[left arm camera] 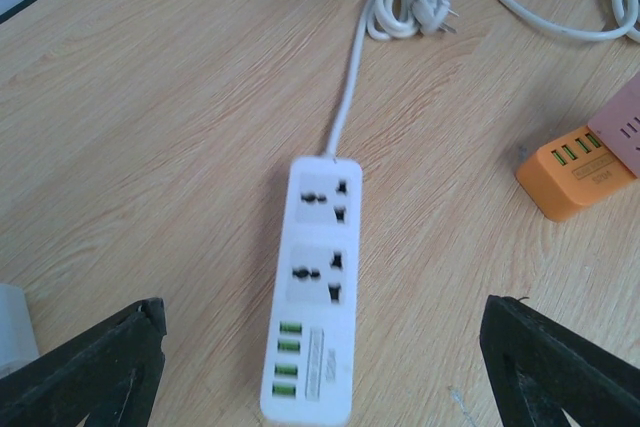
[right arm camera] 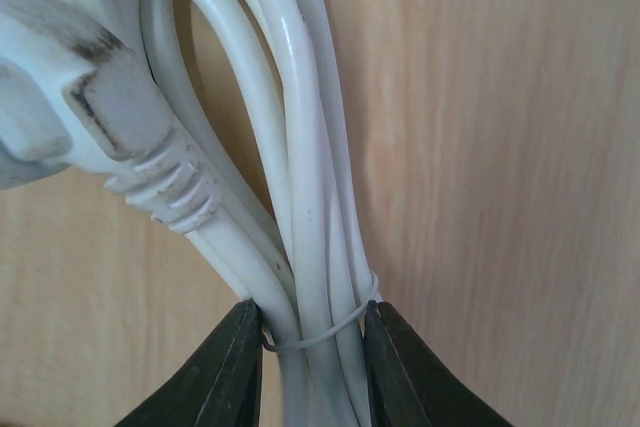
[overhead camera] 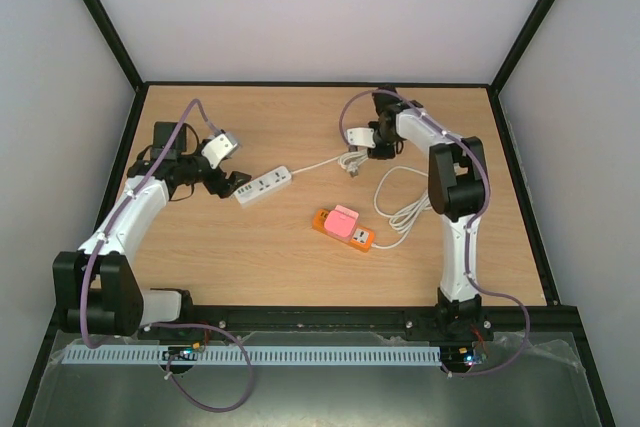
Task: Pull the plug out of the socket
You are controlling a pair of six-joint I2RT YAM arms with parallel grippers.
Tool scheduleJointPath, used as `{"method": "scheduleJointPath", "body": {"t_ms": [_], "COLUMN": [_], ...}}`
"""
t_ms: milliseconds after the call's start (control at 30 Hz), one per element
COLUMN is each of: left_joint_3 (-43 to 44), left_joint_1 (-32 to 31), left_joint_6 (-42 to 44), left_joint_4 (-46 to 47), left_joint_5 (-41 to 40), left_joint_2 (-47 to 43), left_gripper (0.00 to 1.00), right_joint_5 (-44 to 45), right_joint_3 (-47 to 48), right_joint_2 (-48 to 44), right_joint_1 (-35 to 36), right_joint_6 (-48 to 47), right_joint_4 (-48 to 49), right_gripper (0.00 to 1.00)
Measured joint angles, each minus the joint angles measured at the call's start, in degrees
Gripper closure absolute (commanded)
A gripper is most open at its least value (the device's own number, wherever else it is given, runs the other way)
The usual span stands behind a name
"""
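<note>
Gripping the tied white cable bundle (right arm camera: 300,197) at far right, right tool (right arm camera: 312,319) clenched, left tool (left arm camera: 322,327) released. Pink block plug (overhead camera: 344,218) sits on the orange socket strip (overhead camera: 324,222); next, I reckon, a straight pull.

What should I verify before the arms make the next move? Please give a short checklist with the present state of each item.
1. Right gripper closed on the tied white cord bundle: ok, its fingers press the bundle on both sides.
2. Left gripper open above the white power strip: ok.
3. Plug in the white power strip: not ok, both its sockets are empty.
4. Pink plug seated on the orange power strip: ok.
5. A gripper at the pink plug: not ok, both are away from it.
6. Firmness of the right grip: cannot tell.
</note>
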Motion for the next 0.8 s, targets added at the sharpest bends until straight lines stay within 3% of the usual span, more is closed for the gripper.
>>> {"method": "scheduleJointPath", "body": {"t_ms": [500, 800], "left_joint_3": [-0.02, -0.02], "left_joint_1": [-0.24, -3.78], "left_joint_6": [0.00, 0.63], "left_joint_4": [-0.02, -0.57], "left_joint_5": [0.00, -0.11], "left_joint_2": [0.79, 3.56], "left_gripper": [0.12, 0.13], "right_joint_5": [-0.37, -0.46], "right_joint_3": [0.85, -0.63], "right_joint_2": [0.79, 0.15], "right_joint_1": [-12.55, -21.46], "right_joint_6": [1.66, 0.28], "right_joint_4": [0.87, 2.67], "right_gripper": [0.74, 0.74]}}
